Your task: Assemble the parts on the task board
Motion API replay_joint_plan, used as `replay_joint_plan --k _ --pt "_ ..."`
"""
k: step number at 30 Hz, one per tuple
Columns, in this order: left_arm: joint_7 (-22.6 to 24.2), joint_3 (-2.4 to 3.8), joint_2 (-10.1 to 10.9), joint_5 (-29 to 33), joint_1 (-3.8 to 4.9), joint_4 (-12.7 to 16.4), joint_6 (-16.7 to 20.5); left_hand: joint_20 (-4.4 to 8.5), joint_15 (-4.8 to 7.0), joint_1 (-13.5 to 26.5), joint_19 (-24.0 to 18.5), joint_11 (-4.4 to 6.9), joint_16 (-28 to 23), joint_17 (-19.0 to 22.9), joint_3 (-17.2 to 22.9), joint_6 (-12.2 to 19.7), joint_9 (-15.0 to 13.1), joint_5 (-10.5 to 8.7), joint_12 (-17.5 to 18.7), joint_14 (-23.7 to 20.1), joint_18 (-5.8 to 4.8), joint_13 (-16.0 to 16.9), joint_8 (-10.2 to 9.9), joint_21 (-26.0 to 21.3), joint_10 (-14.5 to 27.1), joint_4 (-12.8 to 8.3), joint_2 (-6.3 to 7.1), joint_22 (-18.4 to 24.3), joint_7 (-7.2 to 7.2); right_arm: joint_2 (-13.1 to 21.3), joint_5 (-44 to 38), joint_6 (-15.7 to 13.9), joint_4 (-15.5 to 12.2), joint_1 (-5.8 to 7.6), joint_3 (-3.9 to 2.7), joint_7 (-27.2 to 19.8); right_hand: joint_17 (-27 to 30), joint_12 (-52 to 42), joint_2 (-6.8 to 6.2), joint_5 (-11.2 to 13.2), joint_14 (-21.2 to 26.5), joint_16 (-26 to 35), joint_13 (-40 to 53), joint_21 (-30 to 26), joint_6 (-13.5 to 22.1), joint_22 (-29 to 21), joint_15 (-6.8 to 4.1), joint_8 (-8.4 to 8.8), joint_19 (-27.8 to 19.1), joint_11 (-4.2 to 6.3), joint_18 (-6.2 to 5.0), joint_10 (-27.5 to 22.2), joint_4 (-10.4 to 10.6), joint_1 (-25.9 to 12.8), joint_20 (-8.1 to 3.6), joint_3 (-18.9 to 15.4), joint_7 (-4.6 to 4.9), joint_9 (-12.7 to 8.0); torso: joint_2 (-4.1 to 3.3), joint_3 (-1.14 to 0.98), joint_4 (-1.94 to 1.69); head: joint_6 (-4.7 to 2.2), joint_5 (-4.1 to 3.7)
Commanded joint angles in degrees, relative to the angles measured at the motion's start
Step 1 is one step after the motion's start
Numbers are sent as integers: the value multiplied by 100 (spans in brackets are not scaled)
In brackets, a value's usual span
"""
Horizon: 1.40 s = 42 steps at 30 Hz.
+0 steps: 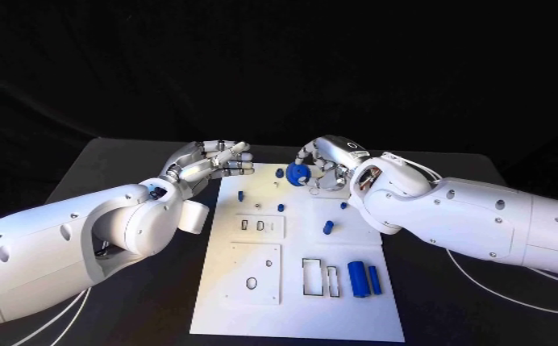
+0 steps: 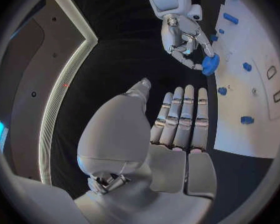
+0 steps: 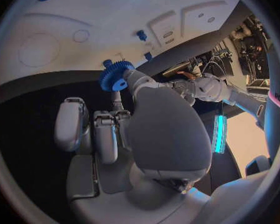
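The white task board (image 1: pixel 297 302) lies lengthwise in the middle of the black table. At its far edge my right hand (image 1: pixel 329 160) pinches a blue toothed gear (image 1: pixel 297 173) in its fingertips, just above the board; the same gear (image 3: pixel 115 77) shows in the right wrist view and again in the left wrist view (image 2: pixel 210 63). My left hand (image 1: pixel 215 160) hovers beside the board's far left corner. Its fingers (image 2: pixel 180 114) are stretched out straight with nothing in them. Small blue pegs (image 1: pixel 241 196) (image 1: pixel 328 227) stand on the board.
Two blue cylinders (image 1: pixel 364 279) lie side by side near the board's right edge, next to rectangular slots (image 1: pixel 312 276). An oval hole (image 1: pixel 251 283) and small slots (image 1: pixel 252 225) mark the left plates. White cables (image 1: pixel 489 289) run over the table at the right.
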State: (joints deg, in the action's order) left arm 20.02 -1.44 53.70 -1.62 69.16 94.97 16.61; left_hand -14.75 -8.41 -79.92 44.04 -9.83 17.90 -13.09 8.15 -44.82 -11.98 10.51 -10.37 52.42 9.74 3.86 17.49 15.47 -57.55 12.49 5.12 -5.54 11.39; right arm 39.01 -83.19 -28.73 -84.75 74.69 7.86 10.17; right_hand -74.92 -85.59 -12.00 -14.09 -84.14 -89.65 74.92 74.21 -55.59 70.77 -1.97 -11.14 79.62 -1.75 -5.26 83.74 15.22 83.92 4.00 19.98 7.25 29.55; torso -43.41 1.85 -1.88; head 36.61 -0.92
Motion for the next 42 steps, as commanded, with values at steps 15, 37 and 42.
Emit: replay_joint_plan --k 15,37,42 --pt "57 6 -53 -7 7 29 -99 -15 -11 1 13 -52 -27 -7 -27 45 -9 15 43 -42 68 5 -34 -22 2 7 -65 12 138 -847 -591 142 621 -199 16 328 -1508 17 -108 -62 -586 -35 766 -29 -153 -11 -30 8 -2 21 38 123 -42 -97 -14 239 -117 187 -21 5 -16 51 27" --pt "53 8 -61 -8 10 39 -135 -17 -13 -6 11 -53 -33 -8 -29 48 -10 16 48 -50 67 5 -34 -25 3 6 -70 15 138 -1170 -753 311 1001 -293 16 479 -1508 114 -209 -53 -586 -35 630 -116 -57 -85 -3 83 -62 -13 18 16 -84 -217 5 397 -77 182 -12 -10 -1 113 55" --pt "51 8 -60 -8 10 38 -136 -17 -13 -6 11 -53 -33 -8 -29 48 -10 16 48 -50 67 5 -34 -25 3 6 -70 15 138 -1207 -760 345 1075 -300 17 478 -1503 230 -313 21 -585 -34 468 -159 242 -103 68 283 -90 -102 14 -113 -122 -382 63 516 28 102 -9 -8 6 116 55"
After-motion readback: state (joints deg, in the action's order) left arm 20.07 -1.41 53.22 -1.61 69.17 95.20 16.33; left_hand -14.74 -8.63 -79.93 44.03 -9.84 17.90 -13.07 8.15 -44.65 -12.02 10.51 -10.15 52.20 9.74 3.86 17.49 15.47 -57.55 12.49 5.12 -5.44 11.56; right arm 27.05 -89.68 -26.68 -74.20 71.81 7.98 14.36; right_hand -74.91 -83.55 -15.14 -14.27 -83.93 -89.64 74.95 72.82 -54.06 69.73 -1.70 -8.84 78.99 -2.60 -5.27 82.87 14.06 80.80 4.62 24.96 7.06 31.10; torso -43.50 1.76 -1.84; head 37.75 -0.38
